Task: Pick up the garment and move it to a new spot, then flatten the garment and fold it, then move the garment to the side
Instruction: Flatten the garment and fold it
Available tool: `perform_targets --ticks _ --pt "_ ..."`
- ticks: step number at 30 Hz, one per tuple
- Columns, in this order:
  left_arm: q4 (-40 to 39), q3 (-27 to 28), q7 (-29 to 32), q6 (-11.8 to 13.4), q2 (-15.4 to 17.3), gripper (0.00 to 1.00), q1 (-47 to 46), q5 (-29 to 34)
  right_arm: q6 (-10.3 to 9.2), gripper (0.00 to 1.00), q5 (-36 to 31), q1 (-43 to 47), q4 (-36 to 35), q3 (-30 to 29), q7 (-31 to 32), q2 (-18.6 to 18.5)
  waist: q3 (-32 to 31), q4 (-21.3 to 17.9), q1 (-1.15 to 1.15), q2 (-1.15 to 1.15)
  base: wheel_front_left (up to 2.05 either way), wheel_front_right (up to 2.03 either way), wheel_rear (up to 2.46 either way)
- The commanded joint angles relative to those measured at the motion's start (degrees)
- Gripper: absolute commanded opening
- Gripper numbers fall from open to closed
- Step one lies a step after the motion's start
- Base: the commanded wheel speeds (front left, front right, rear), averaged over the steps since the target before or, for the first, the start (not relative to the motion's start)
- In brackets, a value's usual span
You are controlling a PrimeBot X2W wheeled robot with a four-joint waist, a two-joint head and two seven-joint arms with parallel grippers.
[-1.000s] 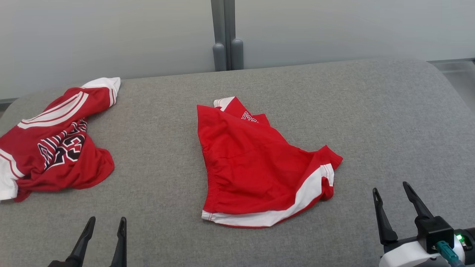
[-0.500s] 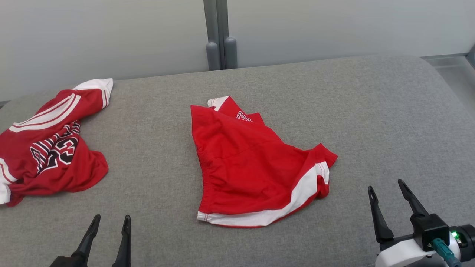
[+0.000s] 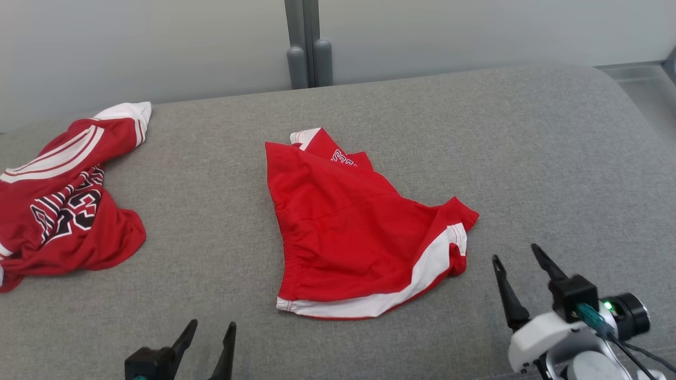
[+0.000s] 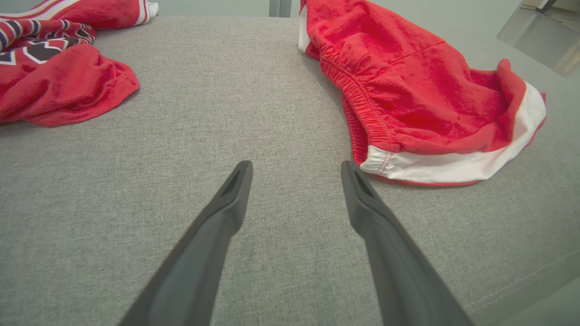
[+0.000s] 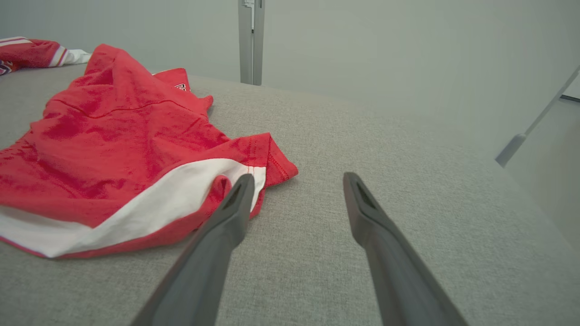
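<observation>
Near the middle of the grey upholstered cushion [image 3: 528, 148], the red shorts [image 3: 359, 237] are lying rumpled. Their white hem band is running along the near side, the gathered elastic waistband is facing left, and a scrap of white lettering is showing at the far end. Nothing is holding them. At the near left, the left gripper [image 3: 212, 324] is hanging over bare fabric with its two dark fingers spread wide and nothing between them, and its right finger is pointing just beside the near-left corner of the white band. At the near right, the right gripper [image 3: 515, 253] is likewise standing wide open and empty, close to the turned-up leg corner of the shorts; whether its left finger is touching that corner is unclear. Far off on the left, a red number 23 jersey [image 3: 63, 206] is sitting bunched up, well apart from the shorts.
</observation>
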Motion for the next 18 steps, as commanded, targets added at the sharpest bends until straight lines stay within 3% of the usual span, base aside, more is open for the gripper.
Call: perform_targets --ticks 1,8,18 --pt "-0.4 -0.4 1.3 -0.2 0.2 1.0 -1.6 0.3 -0.08 1.0 0.2 -1.7 0.8 0.9 1.3 -0.5 0.9 -0.3 0.0 0.0 0.0 0.0 0.0" --pt "-1.1 -2.7 15.0 2.3 -1.6 1.0 -4.6 -1.4 -0.09 1.0 4.9 -11.7 10.1 11.6 12.5 -4.2 3.5 -0.5 0.0 0.0 0.0 0.0 0.0" --pt "-5.0 -5.4 23.0 2.4 -2.6 1.0 -6.9 -3.2 -0.09 1.0 12.9 -20.0 18.8 18.6 12.9 -5.3 5.5 0.3 0.0 0.0 0.0 0.0 0.0"
